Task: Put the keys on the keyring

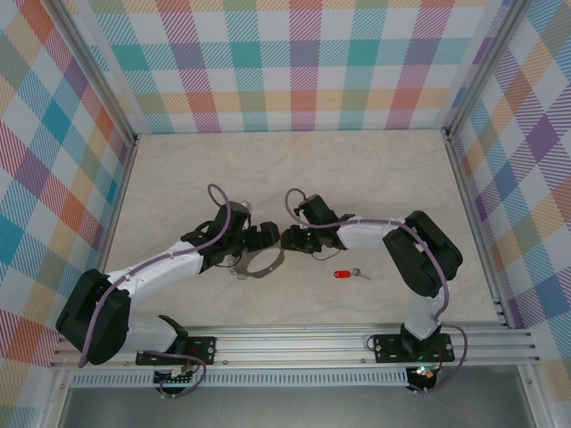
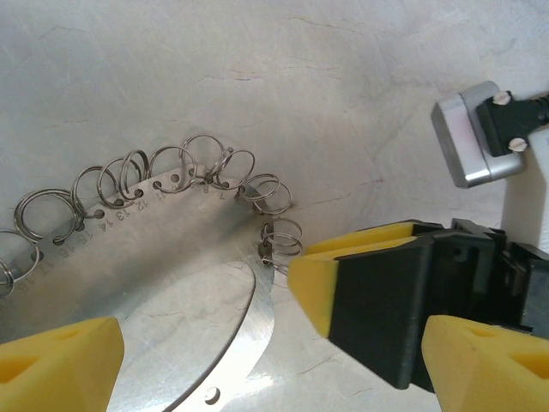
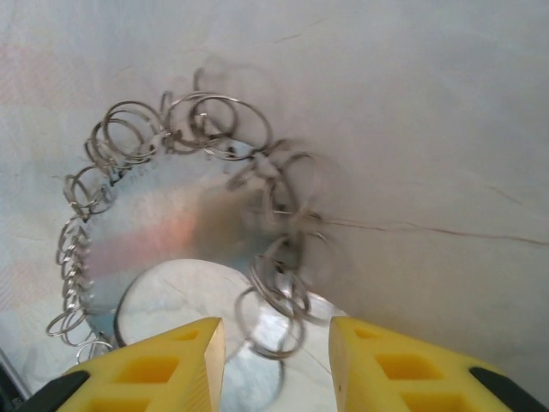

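One keyring (image 1: 268,271) lies mid-frame on the table (image 1: 178,178) in the top view, with two grippers meeting over it. One set of keys (image 1: 344,274) with a red tag lies apart to its lower right, bare table all round. Small stamped numbers (image 2: 120,210) — 13, 14 — sit by the loops (image 3: 274,292). The left gripper (image 2: 270,343) gapes wide, holding nothing. The right gripper (image 3: 276,330) is partly open — loops between its fingers, not pinched.

keyring (image 3: 154,232): lower part cut off | loops (image 3: 287,215): blurred | keys (image 1: 343,275): tiny, detail unreadable
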